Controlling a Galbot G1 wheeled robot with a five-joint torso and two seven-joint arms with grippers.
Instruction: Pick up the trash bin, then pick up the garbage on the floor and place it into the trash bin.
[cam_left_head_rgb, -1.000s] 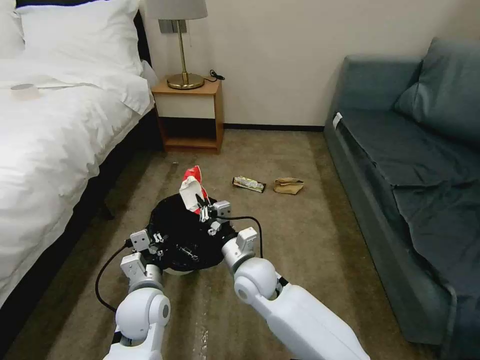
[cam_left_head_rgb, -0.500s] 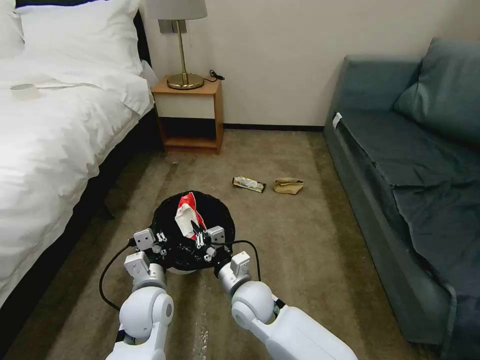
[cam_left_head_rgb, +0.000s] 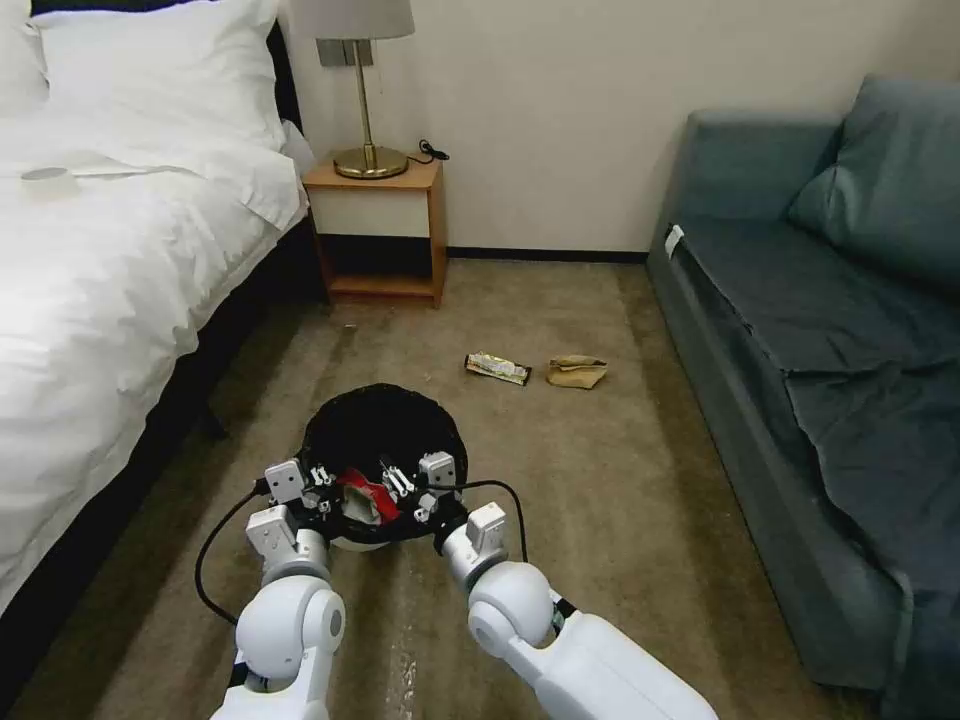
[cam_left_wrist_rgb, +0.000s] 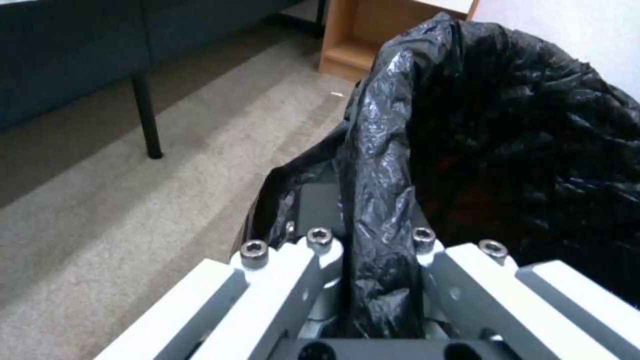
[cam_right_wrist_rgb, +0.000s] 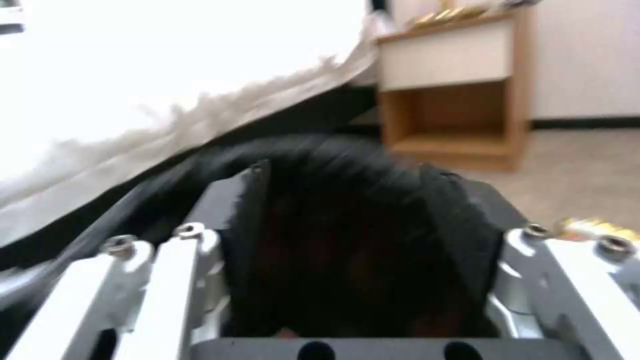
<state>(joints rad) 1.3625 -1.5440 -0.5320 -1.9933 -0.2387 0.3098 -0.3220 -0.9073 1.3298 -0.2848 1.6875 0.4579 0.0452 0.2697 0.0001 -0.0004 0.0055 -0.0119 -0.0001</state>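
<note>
The trash bin (cam_left_head_rgb: 385, 440) is held up off the carpet (cam_left_head_rgb: 600, 480) at the near centre of the room, its crinkled black bag folded over the rim. The left tool (cam_left_head_rgb: 322, 487) is at the bin's near-left rim; in the left wrist view its fingers (cam_left_wrist_rgb: 320, 245) are pinched onto a fold of the black bag and rim (cam_left_wrist_rgb: 380, 200) — closed on the trash bin. The right tool (cam_left_head_rgb: 400, 488) hangs over the near part of the bin's opening, just right of the left one. From the right wrist view its fingers (cam_right_wrist_rgb: 190, 240) stand spread wide with nothing but the dark bag interior (cam_right_wrist_rgb: 353, 240) between them. The red wrapper (cam_left_head_rgb: 362, 497) lies inside the bin at its near edge, between the two tools, free of the right tool's fingers.

Farther off on the carpet, to the right of the bin, the silvery-yellow wrapper (cam_left_head_rgb: 497, 368) and the crumpled brown paper bag (cam_left_head_rgb: 577, 371) lie near each other — well apart from the bin. A bed (cam_left_head_rgb: 110, 260) runs along the left, a nightstand (cam_left_head_rgb: 378, 232) with a lamp (cam_left_head_rgb: 365, 90) stands at the far wall, and a blue-grey sofa (cam_left_head_rgb: 830, 330) fills the right.
</note>
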